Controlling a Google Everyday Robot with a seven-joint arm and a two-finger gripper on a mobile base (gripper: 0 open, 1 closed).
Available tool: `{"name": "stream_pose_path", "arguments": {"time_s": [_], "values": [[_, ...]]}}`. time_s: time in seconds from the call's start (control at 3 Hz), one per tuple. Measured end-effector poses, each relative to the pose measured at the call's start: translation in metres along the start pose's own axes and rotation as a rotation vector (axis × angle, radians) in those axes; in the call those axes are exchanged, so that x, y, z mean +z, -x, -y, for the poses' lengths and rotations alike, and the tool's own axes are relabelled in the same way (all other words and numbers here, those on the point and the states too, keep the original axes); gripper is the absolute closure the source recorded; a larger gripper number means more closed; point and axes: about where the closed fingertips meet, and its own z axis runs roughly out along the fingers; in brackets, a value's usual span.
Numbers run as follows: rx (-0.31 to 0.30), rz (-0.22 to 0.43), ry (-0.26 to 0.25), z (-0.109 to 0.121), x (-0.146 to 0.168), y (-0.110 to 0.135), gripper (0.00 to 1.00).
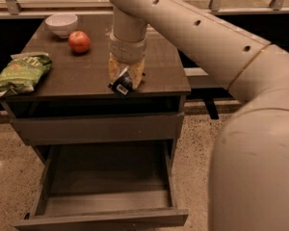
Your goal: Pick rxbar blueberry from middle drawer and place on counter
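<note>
Now: snack bar in the gripper, over the counter

Pale two-finger gripper [125, 77] hangs from the thick cream arm [207, 37] at centre frame, opening around the small flat dark navy rxbar blueberry [121, 84]. Bar tilted, white barcode patch facing out. It sits low over the front part of the square glossy dark brown counter [82, 83]; whether it touches the top, cannot tell. Lower centre: wide grey-brown middle drawer [106, 218] stands open. Left edge of counter: crinkled green chip bag [20, 72]. Upper left: round red apple [79, 41], small white bowl [61, 23] just behind it.
</note>
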Motion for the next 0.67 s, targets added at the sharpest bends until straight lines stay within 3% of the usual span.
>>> {"name": "stream_pose_path", "arguments": {"time_s": [0.33,0.67], "values": [[0.230,0.068,-0.077,0.010,0.022,-0.055,0.53],[0.350,0.100,-0.123,0.001,0.025,-0.069,0.30]]}}
